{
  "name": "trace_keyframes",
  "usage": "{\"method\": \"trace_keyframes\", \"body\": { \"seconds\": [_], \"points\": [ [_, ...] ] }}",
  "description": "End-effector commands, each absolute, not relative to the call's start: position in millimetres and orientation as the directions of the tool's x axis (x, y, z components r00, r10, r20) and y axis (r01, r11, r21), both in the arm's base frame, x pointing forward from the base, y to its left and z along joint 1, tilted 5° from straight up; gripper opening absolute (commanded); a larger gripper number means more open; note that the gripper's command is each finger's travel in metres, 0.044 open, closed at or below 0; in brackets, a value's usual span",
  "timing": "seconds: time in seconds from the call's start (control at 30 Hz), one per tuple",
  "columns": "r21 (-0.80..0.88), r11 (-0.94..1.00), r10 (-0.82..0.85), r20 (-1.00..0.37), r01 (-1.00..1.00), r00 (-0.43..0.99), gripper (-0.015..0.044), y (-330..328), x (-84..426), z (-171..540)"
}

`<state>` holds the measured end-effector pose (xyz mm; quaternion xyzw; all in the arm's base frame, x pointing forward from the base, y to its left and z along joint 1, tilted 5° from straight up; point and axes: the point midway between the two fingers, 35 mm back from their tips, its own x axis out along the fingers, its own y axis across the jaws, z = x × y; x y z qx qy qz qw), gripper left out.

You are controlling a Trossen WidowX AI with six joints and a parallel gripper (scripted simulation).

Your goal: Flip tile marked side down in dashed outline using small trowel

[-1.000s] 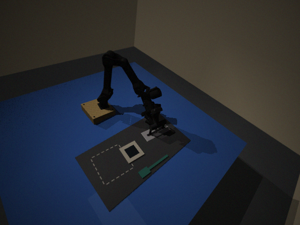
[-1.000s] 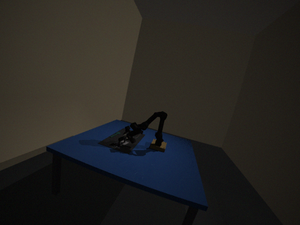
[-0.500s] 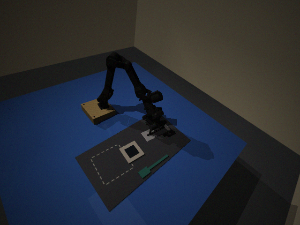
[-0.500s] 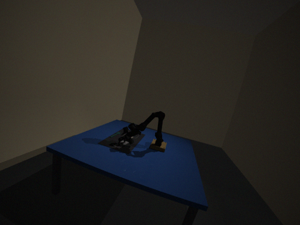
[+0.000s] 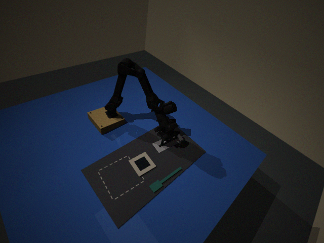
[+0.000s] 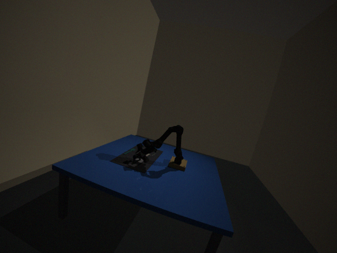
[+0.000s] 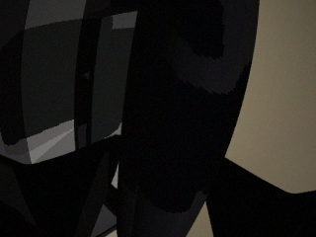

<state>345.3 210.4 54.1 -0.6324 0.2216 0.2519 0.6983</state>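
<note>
The tile [image 5: 142,163] is a pale square with a dark marked centre facing up. It lies on the dark mat [image 5: 144,174], over the right corner of the dashed outline [image 5: 120,176]. The green tool [image 5: 164,179] lies flat on the mat in front of the tile, apart from the arm. My gripper [image 5: 166,142] hangs low over the light grey trowel on the mat. Its fingers stand partly apart and I see nothing between them.
The arm's wooden base block [image 5: 106,120] stands on the blue table behind the mat, and also shows in the exterior view [image 6: 177,164]. The table's right edge runs well away from the mat. Walls stand behind and to the right.
</note>
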Motion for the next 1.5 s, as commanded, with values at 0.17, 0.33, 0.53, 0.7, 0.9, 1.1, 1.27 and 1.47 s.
{"method": "trace_keyframes", "body": {
  "seconds": [0.17, 0.33, 0.53, 0.7, 0.9, 1.1, 1.27, 1.47],
  "points": [
    [-0.769, 0.068, 0.074, -0.632, -0.636, 0.772, 0.0129, 211, 346, 51],
    [-0.769, 0.068, 0.074, -0.632, -0.636, 0.772, 0.0095, 211, 346, 51],
    [-0.769, 0.068, 0.074, -0.632, -0.636, 0.772, 0.0055, 211, 346, 51],
    [-0.769, 0.068, 0.074, -0.632, -0.636, 0.772, 0.0022, 211, 346, 51],
    [-0.769, 0.068, 0.073, -0.632, -0.636, 0.772, 0.0, 210, 347, 74],
    [-0.769, 0.068, 0.073, -0.632, -0.636, 0.772, 0.0, 206, 346, 104],
    [-0.769, 0.067, 0.073, -0.632, -0.636, 0.772, 0.0, 205, 345, 112],
    [-0.764, 0.077, 0.087, -0.635, -0.64, 0.768, 0.0, 197, 355, 108]
  ]
}}
